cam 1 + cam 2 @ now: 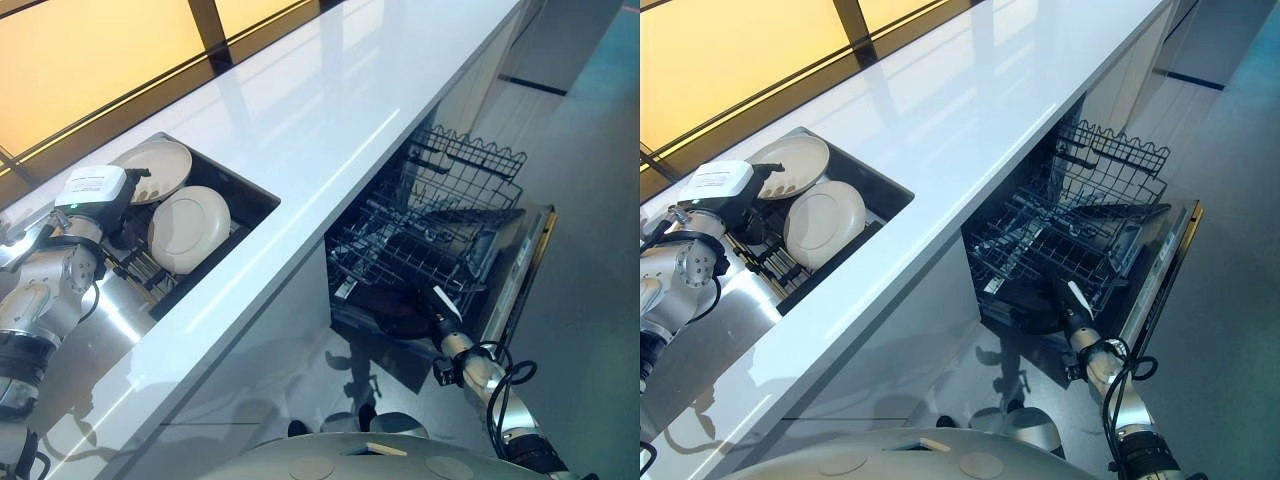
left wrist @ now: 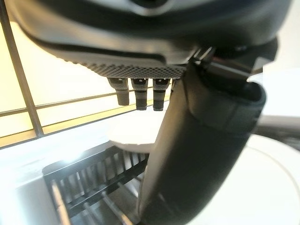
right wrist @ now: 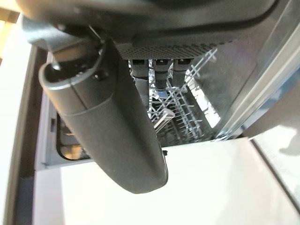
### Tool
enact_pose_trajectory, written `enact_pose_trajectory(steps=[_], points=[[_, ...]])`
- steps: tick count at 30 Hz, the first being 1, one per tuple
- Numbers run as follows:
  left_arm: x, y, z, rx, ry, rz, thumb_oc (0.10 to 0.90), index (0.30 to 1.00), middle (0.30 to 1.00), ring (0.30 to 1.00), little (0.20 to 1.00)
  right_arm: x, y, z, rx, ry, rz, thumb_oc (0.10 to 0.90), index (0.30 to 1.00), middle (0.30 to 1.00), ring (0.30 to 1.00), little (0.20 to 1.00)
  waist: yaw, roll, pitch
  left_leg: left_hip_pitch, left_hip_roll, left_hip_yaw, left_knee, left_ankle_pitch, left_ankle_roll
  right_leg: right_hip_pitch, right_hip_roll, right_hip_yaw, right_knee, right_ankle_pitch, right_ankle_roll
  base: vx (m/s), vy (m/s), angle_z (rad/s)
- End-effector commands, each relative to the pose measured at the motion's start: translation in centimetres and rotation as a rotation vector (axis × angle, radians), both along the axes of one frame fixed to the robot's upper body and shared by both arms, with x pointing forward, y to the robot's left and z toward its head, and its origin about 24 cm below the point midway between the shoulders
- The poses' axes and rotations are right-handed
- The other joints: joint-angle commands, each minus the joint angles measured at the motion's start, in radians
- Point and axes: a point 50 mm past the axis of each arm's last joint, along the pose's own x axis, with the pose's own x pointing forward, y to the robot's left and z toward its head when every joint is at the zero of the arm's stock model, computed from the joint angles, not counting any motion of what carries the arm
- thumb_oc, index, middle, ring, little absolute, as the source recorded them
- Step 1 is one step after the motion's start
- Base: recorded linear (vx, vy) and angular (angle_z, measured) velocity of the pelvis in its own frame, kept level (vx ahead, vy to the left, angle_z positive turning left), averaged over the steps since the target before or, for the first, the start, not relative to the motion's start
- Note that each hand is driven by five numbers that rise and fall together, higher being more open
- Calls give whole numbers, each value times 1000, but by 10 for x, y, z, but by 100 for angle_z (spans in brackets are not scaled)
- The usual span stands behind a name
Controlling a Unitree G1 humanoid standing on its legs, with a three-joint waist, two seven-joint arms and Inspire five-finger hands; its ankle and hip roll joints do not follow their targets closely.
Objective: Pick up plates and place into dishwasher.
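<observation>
1. Plates stood at the left of the head views, in a dark sink well (image 1: 262, 200) sunk into the white tabletop (image 1: 330, 110). One plate (image 1: 190, 228) leaned on edge in a wire rack, probably so that a rim was free for a hand to take; a second plate (image 1: 152, 168) lay flatter, further back toward the upper left.

2. Left hand (image 1: 128, 222) hung at the sink, just beside the leaning plate. In the left wrist view its fingers (image 2: 140, 96) pointed straight and its thumb (image 2: 197, 159) stood apart from them, with a pale plate surface (image 2: 267, 183) past the thumb. The hand was open and held nothing. Whether it touched the plate could not be told.

3. Dishwasher (image 1: 520, 270) stood open at the centre right, below the tabletop edge, with its lower rack (image 1: 420, 240) pulled out over the door, presumably to give clear access to the tines from above.

4. Right hand (image 1: 436, 305) waited low at the near edge of that rack. The right wrist view showed its fingers (image 3: 159, 70) extended toward the wire tines and its thumb (image 3: 112, 126) clear; it was open and empty.

5. Judged from this layout, no plate had yet reached the rack; the grasp at the sink was the step in hand.
</observation>
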Motion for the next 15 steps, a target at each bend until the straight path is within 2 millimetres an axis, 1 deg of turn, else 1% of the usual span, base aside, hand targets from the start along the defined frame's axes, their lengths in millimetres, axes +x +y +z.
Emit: enact_pose_trajectory(steps=[1, 3, 7, 15], points=[[18, 17, 93, 194, -257, 70, 800, 900, 900, 900, 900, -41, -16, -35, -128, 243, 8, 800, 900, 900, 900, 900, -15, 27, -10, -11, -86, 21, 36, -131, 41, -74, -5, -17, 100, -53, 113, 73, -21, -2], [22, 17, 97, 205, -257, 80, 800, 900, 900, 900, 900, -48, -21, -43, -141, 292, -26, 800, 900, 900, 900, 900, -17, 26, -6, -15, -87, 20, 41, -135, 44, -81, -4, -13, 108, -57, 114, 85, -21, -3], [24, 22, 102, 224, -297, 125, 800, 900, 900, 900, 900, -59, -26, -52, -137, 343, -70, 800, 900, 900, 900, 900, -22, 26, 0, -19, -86, 22, 49, -140, 48, -90, -1, -8, 123, -63, 114, 86, -15, -2], [23, 33, 110, 291, -466, 221, 800, 900, 900, 900, 900, -64, -25, -53, -104, 343, -82, 800, 900, 900, 900, 900, -38, 21, 15, -29, -84, 25, 58, -146, 55, -114, 7, 3, 159, -80, 111, 77, -5, 0]])
